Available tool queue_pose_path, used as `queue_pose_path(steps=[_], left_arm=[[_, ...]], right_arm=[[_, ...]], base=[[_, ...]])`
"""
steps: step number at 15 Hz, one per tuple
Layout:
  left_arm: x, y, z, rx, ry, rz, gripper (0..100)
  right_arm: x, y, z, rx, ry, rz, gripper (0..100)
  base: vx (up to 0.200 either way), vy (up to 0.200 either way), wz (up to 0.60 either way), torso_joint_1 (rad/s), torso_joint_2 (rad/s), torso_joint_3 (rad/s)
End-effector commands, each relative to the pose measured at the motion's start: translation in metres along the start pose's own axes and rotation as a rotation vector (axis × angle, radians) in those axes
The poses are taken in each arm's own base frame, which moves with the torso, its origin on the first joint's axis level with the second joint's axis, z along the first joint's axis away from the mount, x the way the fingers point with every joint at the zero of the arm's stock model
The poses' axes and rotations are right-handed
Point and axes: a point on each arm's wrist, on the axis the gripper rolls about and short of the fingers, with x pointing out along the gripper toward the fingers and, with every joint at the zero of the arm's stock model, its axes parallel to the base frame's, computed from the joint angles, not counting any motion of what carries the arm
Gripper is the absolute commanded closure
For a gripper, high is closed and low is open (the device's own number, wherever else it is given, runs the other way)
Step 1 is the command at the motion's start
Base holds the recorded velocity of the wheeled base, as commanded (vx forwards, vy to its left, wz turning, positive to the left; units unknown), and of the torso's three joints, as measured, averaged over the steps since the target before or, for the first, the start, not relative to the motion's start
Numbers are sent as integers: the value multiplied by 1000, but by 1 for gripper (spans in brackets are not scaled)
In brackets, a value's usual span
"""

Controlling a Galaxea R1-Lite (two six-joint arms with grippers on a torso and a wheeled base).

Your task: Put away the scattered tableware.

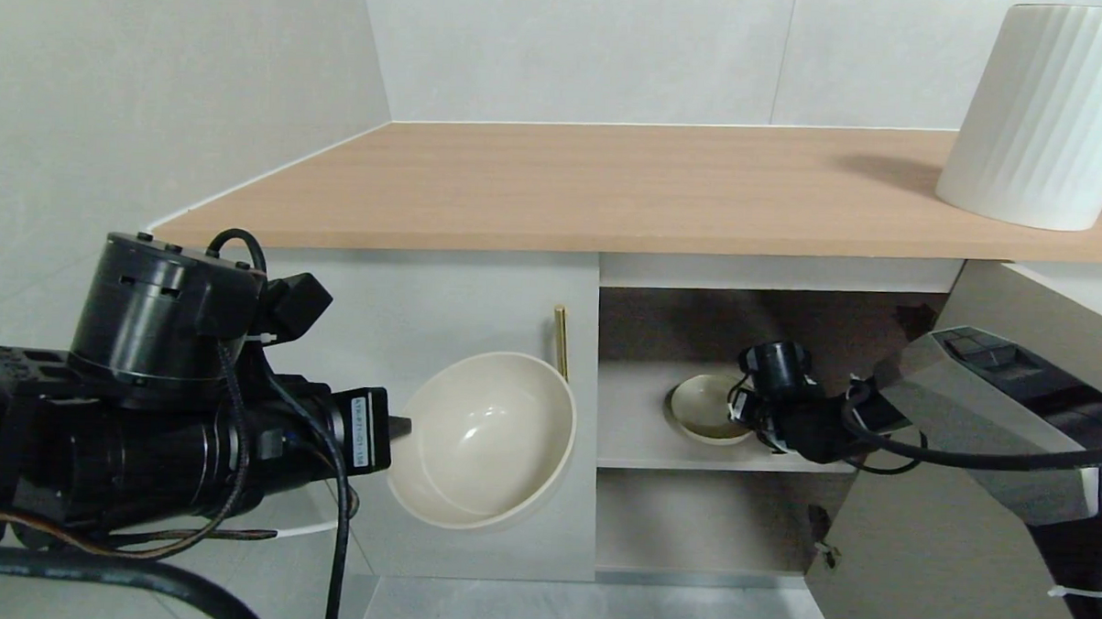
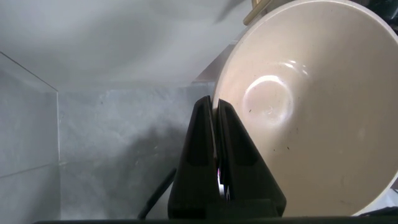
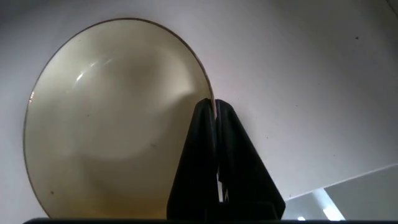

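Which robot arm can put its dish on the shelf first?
Probably right: the right gripper holds the small dish at the shelf inside the open cabinet; the left gripper holds the big bowl outside, before the closed door.

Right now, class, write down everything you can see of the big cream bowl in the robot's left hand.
The large cream glossy bowl, ceramic by its look, is round, deep and empty, with tiny dark specks inside. It hangs tilted on edge, its opening facing the robot, before the closed pale cabinet door. The left hand is shut on its rim.
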Motion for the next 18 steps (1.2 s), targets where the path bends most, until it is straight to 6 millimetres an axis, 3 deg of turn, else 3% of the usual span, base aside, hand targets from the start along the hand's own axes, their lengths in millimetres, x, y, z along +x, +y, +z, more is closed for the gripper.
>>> queue_pose_path(steps=[1, 7, 10, 15, 18], left_arm=[[1, 0, 0, 0, 3, 2, 100], [3, 0, -1, 0, 8, 5, 100], [16, 0, -4, 5, 44, 24, 100], [47, -16, -23, 54, 161, 24, 100], [65, -24, -37, 97, 225, 44, 100]], right_arm=[[1, 1, 0, 1, -3, 1, 0], [-4, 0, 5, 5, -8, 3, 0], [-29, -4, 12, -3, 5, 18, 0], [-130, 6, 21, -85, 137, 262, 0], [-202, 9, 31, -152, 261, 402, 0]], base=[[0, 0, 0, 0, 0, 0], [0, 0, 0, 0, 0, 0], [0, 0, 0, 0, 0, 0], [0, 0, 0, 0, 0, 0], [0, 0, 0, 0, 0, 0]])
